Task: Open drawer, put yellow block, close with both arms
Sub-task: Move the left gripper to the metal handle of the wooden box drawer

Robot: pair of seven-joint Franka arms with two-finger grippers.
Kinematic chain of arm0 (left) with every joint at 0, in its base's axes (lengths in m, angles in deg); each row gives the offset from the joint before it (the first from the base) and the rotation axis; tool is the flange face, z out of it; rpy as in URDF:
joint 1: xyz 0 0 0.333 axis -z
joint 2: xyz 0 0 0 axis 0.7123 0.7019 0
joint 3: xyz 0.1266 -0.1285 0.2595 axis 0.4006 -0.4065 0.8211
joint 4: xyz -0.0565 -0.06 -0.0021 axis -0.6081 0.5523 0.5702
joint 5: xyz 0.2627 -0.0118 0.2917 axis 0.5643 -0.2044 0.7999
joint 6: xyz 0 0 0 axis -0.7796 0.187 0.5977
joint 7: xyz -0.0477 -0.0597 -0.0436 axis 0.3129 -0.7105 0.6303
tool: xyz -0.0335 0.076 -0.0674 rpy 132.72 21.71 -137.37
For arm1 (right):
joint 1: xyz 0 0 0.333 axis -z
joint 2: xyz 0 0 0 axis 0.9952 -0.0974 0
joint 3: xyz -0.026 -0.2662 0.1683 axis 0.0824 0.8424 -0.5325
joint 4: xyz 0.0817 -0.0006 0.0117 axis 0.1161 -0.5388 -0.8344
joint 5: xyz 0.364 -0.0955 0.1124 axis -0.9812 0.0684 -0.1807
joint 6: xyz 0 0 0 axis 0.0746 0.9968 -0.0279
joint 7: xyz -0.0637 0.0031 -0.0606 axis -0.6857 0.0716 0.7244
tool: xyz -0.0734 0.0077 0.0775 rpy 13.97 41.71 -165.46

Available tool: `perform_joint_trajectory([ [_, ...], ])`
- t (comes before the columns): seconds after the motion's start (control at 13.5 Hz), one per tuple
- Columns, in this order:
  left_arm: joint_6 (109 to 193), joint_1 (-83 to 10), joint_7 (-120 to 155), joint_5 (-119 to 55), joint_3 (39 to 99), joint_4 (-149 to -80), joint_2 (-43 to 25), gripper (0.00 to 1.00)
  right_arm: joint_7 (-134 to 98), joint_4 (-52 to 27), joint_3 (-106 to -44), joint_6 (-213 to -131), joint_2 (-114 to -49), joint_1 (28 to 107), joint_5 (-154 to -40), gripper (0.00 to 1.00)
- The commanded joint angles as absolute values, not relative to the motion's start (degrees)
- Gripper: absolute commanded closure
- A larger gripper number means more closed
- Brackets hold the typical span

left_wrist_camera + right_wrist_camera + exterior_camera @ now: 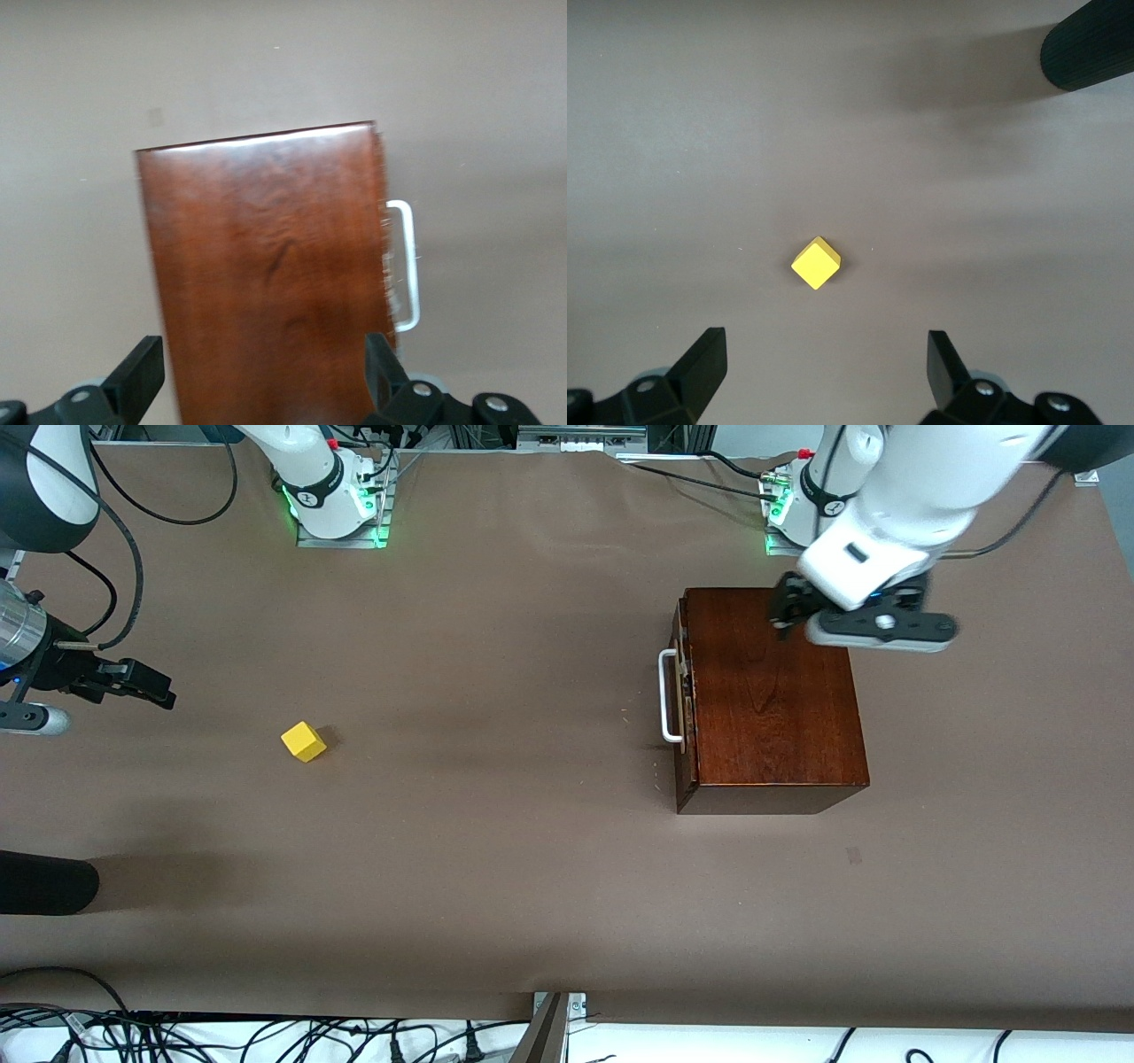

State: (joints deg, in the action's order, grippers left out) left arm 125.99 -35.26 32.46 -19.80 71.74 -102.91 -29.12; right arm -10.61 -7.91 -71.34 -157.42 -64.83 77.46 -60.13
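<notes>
The left gripper (784, 613) hangs spread and empty over the glossy reddish-brown wooden box (769, 695); the right gripper (146, 682), likewise spread, hovers near the small yellow cube (304, 741) on the brown table (496, 850).

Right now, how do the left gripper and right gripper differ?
The left gripper hangs over the wooden box, at the end farthest from the front camera; the right gripper hangs over bare table at the right arm's end. The left wrist view shows the box top and drawer handle; the right wrist view shows the yellow block. Both are open and hold nothing.
</notes>
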Motion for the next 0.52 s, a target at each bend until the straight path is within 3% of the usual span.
perform_joint_trajectory([
  [0.0,127.39,-35.14,36.67,-16.76,67.81,-100.33,-24.62,0.00,-10.29,-7.44,-71.45,-157.23,-64.77,77.64,-60.54,0.00],
  [0.15,128.79,-33.92,41.49,-12.82,62.98,-100.42,-21.37,0.00,-10.29,-7.44,-71.45,-157.23,-64.77,77.64,-60.54,0.00],
  [0.44,134.40,-28.91,51.17,-11.56,62.26,-102.08,-14.69,0.00,-10.29,-7.44,-71.45,-157.23,-64.77,77.64,-60.45,0.00],
])
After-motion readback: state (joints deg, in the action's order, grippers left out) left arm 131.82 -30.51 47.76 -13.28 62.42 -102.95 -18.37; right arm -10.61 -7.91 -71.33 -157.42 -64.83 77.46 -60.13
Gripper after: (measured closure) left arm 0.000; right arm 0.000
